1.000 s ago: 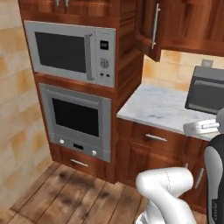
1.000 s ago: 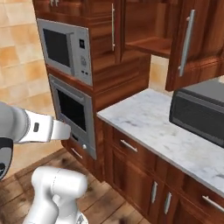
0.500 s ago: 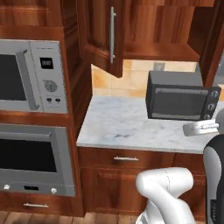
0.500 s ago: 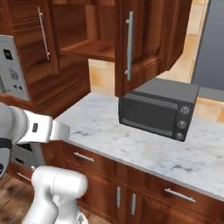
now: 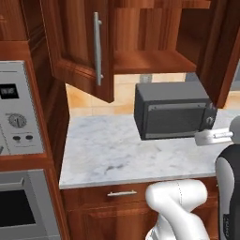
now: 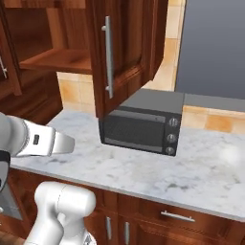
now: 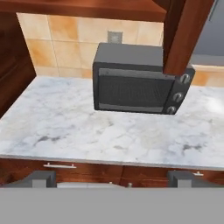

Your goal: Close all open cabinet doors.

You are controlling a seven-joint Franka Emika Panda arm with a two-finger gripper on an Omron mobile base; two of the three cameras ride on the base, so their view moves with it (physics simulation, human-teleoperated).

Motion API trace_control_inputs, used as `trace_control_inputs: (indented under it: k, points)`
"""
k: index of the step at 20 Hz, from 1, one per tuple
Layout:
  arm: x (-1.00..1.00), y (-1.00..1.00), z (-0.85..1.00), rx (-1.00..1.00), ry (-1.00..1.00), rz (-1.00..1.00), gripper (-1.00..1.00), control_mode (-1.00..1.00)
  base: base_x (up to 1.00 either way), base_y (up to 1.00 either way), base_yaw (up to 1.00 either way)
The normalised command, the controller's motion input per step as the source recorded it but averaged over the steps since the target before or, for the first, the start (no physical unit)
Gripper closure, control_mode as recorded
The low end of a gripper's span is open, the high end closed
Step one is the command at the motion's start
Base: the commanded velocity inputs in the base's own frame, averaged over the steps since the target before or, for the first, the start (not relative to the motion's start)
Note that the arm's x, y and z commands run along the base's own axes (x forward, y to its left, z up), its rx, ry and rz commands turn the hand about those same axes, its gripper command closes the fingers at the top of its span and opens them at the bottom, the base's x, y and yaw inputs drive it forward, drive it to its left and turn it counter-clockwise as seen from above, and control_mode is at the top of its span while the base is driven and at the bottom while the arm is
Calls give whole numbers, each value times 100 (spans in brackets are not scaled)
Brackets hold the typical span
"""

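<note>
Two cabinet doors of the upper cabinet over the counter stand open. The left door swings out toward me, its silver bar handle facing right. The right door shows edge-on in the left base view, and in the right base view this right door shows its face with a bar handle. Its lower corner hangs above the toaster oven in the hand view. My gripper is open, fingertips wide apart and nothing between them, well back from the counter's front edge and below the doors.
A dark toaster oven sits on the marble counter beneath the open cabinet shelf. A built-in microwave's control panel is at the left. A grey appliance rises at the right. Drawer fronts run under the counter.
The base has driven to the right: the oven stack slid out to the left and the counter, toaster oven and open cabinet now sit centred. The doors themselves have not moved.
</note>
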Motion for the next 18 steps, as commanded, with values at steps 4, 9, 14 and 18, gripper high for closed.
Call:
trace_control_inputs:
  k: [4,9,14,18]
  points:
    - [0,0,0,0,0,0,-100,100,4,51,0]
    - [0,0,0,0,0,0,-100,100,25,50,-9]
    - [0,0,0,0,0,0,-100,100,15,14,-25]
    - [0,0,0,0,0,0,-100,100,19,19,-22]
